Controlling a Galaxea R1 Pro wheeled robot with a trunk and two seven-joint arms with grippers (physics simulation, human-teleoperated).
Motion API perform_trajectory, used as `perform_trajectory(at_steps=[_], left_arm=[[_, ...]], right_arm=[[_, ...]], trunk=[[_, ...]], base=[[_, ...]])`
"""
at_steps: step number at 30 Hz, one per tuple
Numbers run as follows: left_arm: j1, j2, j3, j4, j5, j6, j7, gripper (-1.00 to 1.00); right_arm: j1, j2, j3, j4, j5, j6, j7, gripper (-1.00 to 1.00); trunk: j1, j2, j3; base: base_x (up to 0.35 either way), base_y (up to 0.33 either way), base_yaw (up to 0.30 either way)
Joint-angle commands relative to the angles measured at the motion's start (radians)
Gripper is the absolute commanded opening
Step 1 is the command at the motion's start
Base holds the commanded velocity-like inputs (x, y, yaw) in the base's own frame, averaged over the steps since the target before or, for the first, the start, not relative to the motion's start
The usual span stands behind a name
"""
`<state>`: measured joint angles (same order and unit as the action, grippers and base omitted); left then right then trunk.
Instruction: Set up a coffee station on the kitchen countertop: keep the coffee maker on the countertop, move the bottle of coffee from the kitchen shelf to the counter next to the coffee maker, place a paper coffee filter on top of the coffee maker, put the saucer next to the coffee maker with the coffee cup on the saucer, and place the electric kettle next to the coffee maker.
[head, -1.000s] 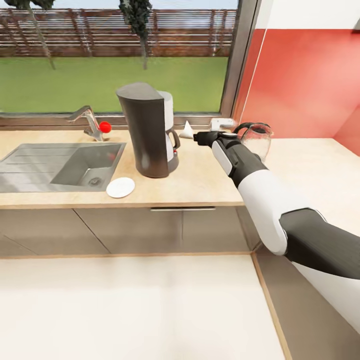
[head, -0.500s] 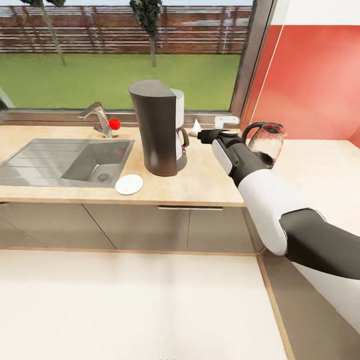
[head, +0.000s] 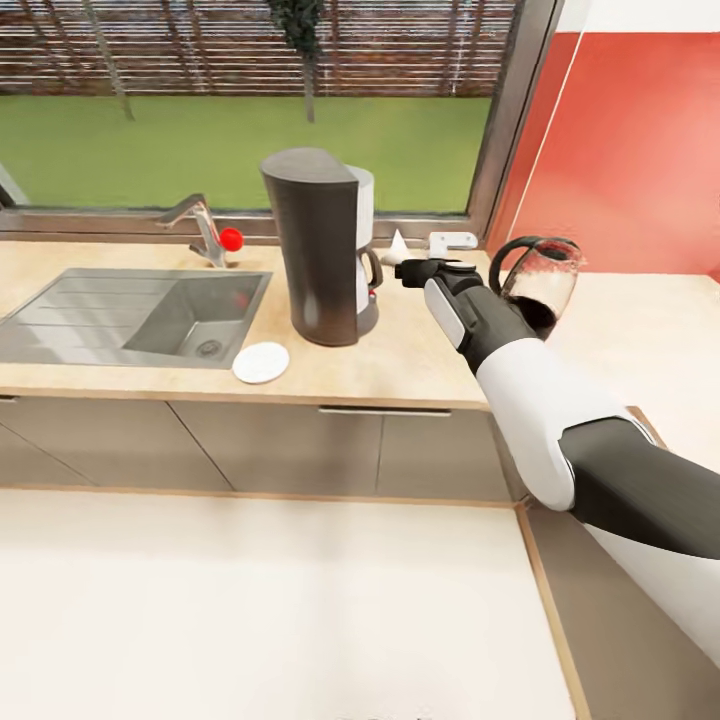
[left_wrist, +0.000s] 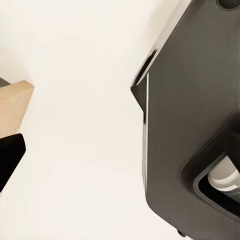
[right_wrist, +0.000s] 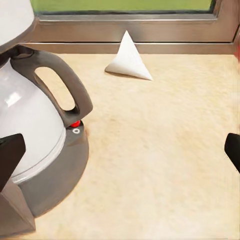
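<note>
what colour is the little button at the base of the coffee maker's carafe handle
Red. The button sits just under the dark grey handle of the coffee maker, clearest in the right wrist view.

The coffee maker (head: 318, 245) is dark grey with a white carafe, on a pale wood-grain countertop (head: 410, 365). A white saucer (head: 261, 362) lies near a steel-grey sink (head: 120, 310). The paper filter (right_wrist: 129, 59) is white, the wall (head: 630, 150) red.

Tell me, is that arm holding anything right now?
No. The right tool is open and empty above the counter, aimed toward the paper filter.
</note>
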<state>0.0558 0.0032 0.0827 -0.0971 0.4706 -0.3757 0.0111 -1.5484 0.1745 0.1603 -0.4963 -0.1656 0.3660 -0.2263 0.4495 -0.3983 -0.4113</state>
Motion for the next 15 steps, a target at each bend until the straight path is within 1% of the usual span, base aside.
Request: perform_trajectory(at_steps=[1, 9, 12, 15], left_arm=[[0.001, 0.0, 0.008, -0.003, -0.007, 0.0, 0.001, 1.0], [0.001, -0.001, 0.008, -0.003, -0.007, 0.0, 0.001, 1.0], [0.001, -0.001, 0.008, -0.003, -0.007, 0.0, 0.001, 1.0], [0.001, -0.001, 0.009, -0.003, -0.005, -0.001, 0.001, 1.0]], right_arm=[[-0.001, 0.0, 0.005, -0.001, -0.01, 0.003, -0.008, 1.0], [-0.001, 0.0, 0.002, -0.001, -0.011, 0.007, 0.002, 1.0], [-0.001, 0.0, 0.003, -0.001, -0.011, 0.008, 0.003, 1.0], [-0.001, 0.0, 0.004, -0.001, -0.011, 0.008, 0.004, 1.0]], trunk=[[0.001, -0.002, -0.003], [0.001, -0.002, -0.013], [0.001, -0.002, -0.014], [0.001, -0.002, -0.015]], base=[[0.0, 0.0, -0.18], [0.0, 0.0, -0.204], [0.0, 0.0, -0.102], [0.0, 0.0, -0.036]])
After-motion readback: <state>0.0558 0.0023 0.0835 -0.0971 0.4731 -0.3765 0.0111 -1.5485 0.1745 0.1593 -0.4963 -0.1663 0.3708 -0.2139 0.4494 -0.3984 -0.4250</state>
